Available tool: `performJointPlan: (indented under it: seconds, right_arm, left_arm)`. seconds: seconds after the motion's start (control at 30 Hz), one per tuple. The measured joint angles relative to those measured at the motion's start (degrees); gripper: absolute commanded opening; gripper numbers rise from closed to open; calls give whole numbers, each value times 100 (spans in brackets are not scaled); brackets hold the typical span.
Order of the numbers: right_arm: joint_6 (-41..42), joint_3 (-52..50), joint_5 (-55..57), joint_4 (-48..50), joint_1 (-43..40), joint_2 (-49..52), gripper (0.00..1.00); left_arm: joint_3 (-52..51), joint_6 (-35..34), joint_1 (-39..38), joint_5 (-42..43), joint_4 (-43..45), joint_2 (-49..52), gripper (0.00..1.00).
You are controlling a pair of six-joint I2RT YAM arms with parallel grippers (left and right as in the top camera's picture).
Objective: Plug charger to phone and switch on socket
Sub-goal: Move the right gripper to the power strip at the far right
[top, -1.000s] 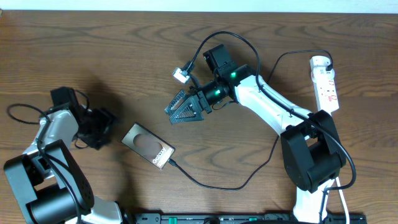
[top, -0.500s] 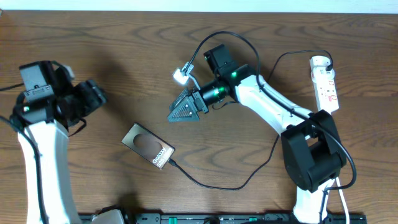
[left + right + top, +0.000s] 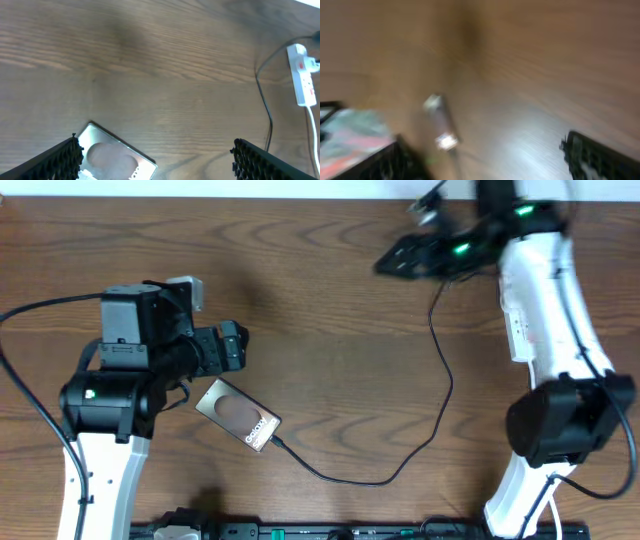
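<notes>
The phone point(image 3: 237, 415) lies flat at centre left, and its upper end shows in the left wrist view point(image 3: 112, 156). The thin black charger cable point(image 3: 352, 479) meets the phone's lower right end, loops across the table and rises toward the back right. It also shows in the left wrist view point(image 3: 266, 105). The white socket point(image 3: 301, 74) with red switches lies far right; in the overhead view my right arm hides it. My left gripper point(image 3: 228, 348) point(image 3: 155, 152) is open high above the phone. My right gripper point(image 3: 400, 256) point(image 3: 485, 150) is open and empty at the back, in a blurred view.
The white right arm point(image 3: 540, 300) stretches along the right side, its base point(image 3: 560, 420) at the front right. The left arm's base point(image 3: 105, 395) stands left of the phone. A blurred small pale object point(image 3: 439, 120) shows in the right wrist view.
My left arm has swung right, bringing its gripper over the phone's upper end. My right arm has swept from the table's centre to the back right, covering the socket from above.
</notes>
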Motion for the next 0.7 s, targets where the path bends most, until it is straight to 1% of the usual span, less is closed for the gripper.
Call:
performJointPlan:
  seconds: [0.07,0.17,0.27,0.33,0.37,0.47,0.53,0.63,0.7]
  right_arm:
    - [-50,612,839,-365,-271,-2,99]
    - [-48,1187,2000,-490,-721,-33,99]
    - [-42,1333,2811,-376,-1296,-55,99]
    - [-22,1331,3067,-275,-1707,-50,99]
    - [2,1329,3176,-227,-2057,-31,99]
    - [24,1329,3169,-146,-2673,2,99]
    - [-116,1325,2931,-142,-3143,79,99]
    - [-590,1276,2295,-166,-3687,280,99]
    - [-841,1154,1930,-201,-3884,424,99]
  left_arm:
    - [0,2,-28,-2,0,0,94]
    - [0,2,-28,-2,2,24,94]
    - [0,2,-28,-2,-4,74,94]
    - [-2,2,-28,-2,-11,116,94]
    - [-7,2,-28,-2,-9,142,94]
    - [-31,2,-28,-2,-13,190,94]
    - [-37,2,-28,-2,-15,223,94]
    - [-37,0,-28,-2,-13,278,94]
    - [-37,0,-28,-2,-17,317,94]
